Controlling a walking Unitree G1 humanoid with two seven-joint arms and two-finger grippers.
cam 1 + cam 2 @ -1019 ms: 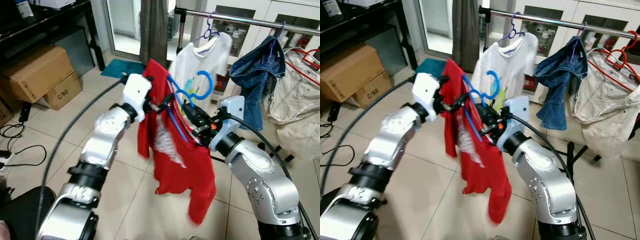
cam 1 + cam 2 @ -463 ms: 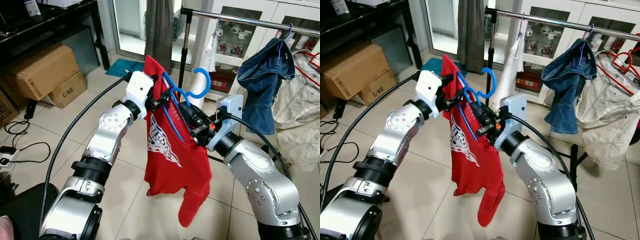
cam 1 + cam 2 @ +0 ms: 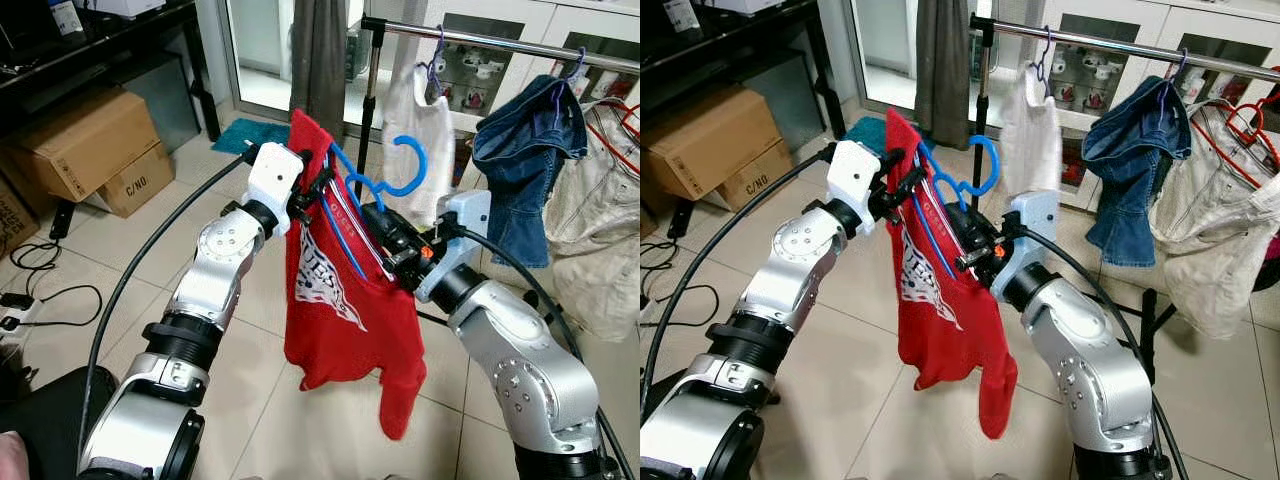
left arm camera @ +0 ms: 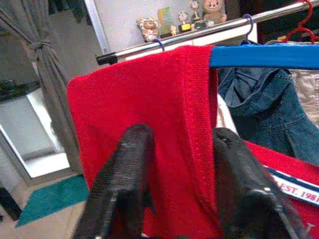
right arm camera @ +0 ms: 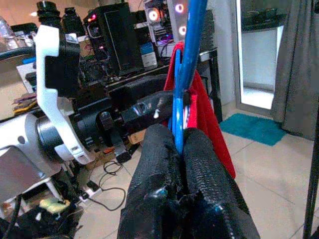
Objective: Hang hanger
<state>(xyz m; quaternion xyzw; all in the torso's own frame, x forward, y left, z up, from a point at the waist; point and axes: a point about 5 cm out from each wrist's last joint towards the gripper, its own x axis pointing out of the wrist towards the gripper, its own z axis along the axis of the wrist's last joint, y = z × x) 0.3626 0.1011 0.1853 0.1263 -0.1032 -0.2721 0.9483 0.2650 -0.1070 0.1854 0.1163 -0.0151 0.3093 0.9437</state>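
- Blue hanger (image 3: 372,190) carries a red T-shirt (image 3: 340,320) and is held up between both arms, in front of the clothes rail (image 3: 500,40) and not hooked on it.
- Left gripper (image 4: 177,164): fingers (image 4: 124,174) open around the shirt's shoulder at the hanger's end, not clamping cloth.
- Right gripper (image 5: 179,149): fingers (image 5: 154,159) closed tight on the blue hanger bar.
- Rail carries a white T-shirt (image 3: 418,140), a denim garment (image 3: 525,130) and a beige garment (image 3: 600,220).
- Cardboard boxes (image 3: 85,145) stand on the tiled floor (image 3: 100,290) at left.
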